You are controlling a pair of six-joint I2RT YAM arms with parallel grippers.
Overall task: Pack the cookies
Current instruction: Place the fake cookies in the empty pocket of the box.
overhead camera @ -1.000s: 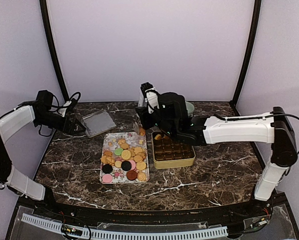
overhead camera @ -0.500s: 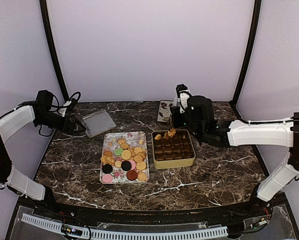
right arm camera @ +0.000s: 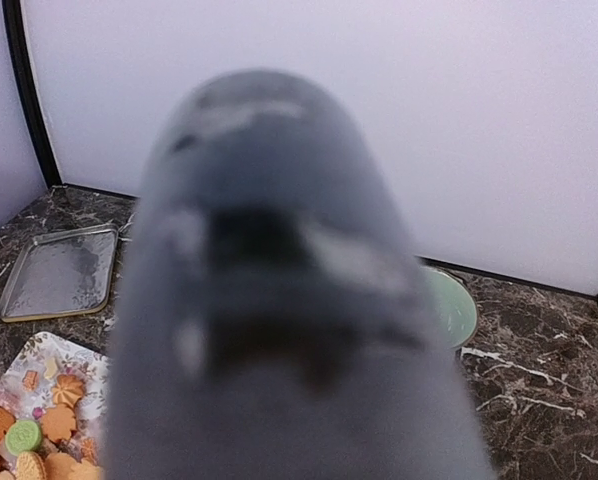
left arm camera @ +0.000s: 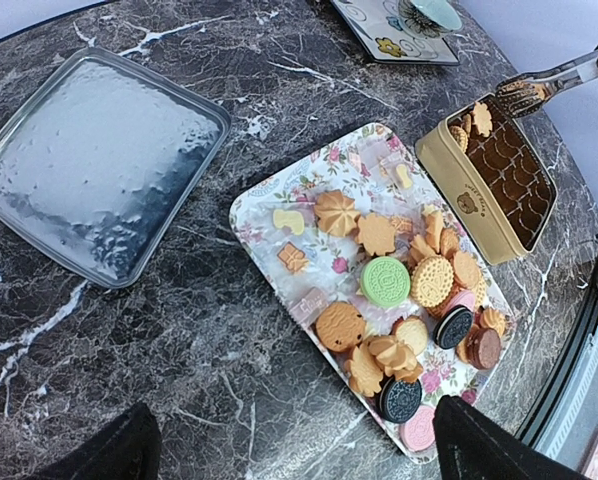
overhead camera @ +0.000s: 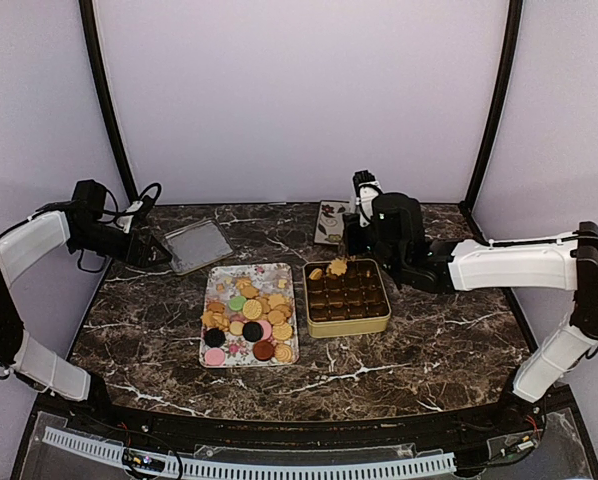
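Many cookies (overhead camera: 247, 315) in tan, pink, green and dark brown lie on the flowery tray (overhead camera: 222, 275). In the left wrist view the same cookies (left arm camera: 394, 290) fill the tray (left arm camera: 269, 195). The gold tin (overhead camera: 347, 297) stands right of the tray with two tan cookies (overhead camera: 326, 270) at its far left corner. My right gripper (overhead camera: 357, 243) hangs over the tin's far edge, shut on metal tongs (left arm camera: 554, 75). The tong tips are empty above the tin (left arm camera: 449, 175). A blurred grey shape fills the right wrist view. My left gripper (left arm camera: 309, 460) is open near the tray's left side.
A silver metal tray (overhead camera: 197, 245) lies at the back left beside the left arm. It appears again as the silver tray (left arm camera: 89, 160) in the left wrist view. A patterned plate (overhead camera: 329, 222) with a green bowl (right arm camera: 454, 305) sits behind the tin.
The right arm swung from the flowery tray's far right corner across to the tin's far edge, carrying a cookie in the tongs. The left arm stayed put.
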